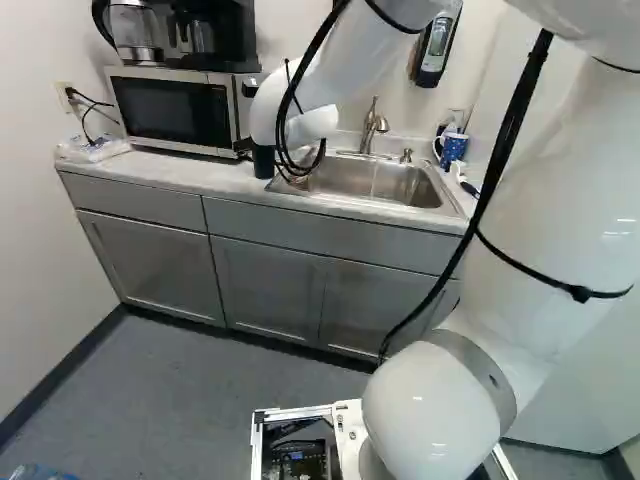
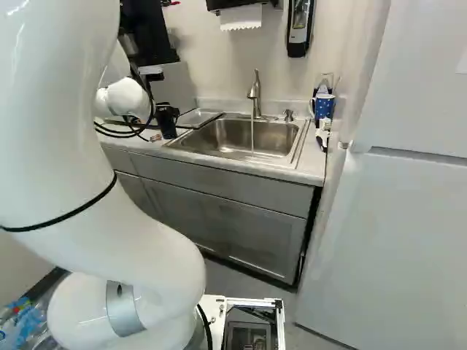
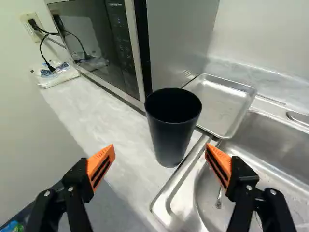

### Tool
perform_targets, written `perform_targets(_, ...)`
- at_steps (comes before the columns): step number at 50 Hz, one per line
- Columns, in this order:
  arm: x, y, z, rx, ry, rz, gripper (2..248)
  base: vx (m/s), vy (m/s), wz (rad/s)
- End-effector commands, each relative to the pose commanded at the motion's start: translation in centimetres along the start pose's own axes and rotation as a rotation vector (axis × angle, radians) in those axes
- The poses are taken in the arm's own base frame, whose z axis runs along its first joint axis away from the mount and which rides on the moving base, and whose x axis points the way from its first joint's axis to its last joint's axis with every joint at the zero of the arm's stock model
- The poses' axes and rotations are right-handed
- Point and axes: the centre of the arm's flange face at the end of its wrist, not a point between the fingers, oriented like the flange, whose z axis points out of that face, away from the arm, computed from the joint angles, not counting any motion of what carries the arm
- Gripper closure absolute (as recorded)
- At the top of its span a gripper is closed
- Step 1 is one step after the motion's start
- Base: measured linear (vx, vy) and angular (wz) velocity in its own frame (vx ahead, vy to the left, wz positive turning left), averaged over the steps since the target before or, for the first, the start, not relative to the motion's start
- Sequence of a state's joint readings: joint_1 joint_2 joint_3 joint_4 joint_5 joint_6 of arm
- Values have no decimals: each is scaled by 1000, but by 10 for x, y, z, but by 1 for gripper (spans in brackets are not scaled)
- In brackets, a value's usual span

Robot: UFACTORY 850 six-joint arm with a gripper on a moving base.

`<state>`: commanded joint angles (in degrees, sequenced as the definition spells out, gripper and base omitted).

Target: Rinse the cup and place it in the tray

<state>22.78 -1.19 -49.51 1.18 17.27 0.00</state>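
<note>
Wrist view: gripper (image 2: 155, 137) spread wide, black cup (image 3: 171, 128) ahead of it.
I have the two orange pads (image 3: 100, 166) well apart with nothing pinched between them; the cup stands upright on the counter (image 3: 89, 108), beside the sink (image 2: 298, 149). Just past the cup I see the metal tray (image 3: 219, 104), with the microwave (image 1: 175, 110) alongside. Farther off, water runs from the tap (image 2: 255, 95), and a blue mug (image 2: 324, 106) sits beyond the sink.
</note>
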Motion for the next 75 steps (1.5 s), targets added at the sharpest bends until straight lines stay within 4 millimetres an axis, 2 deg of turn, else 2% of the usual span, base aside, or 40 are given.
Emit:
perform_targets(23, -15, 9, 14, -28, 28, 42, 3, 0, 0, 0)
perform_targets(75, -34, 19, 68, -50, 151, 44, 3, 0, 0, 0)
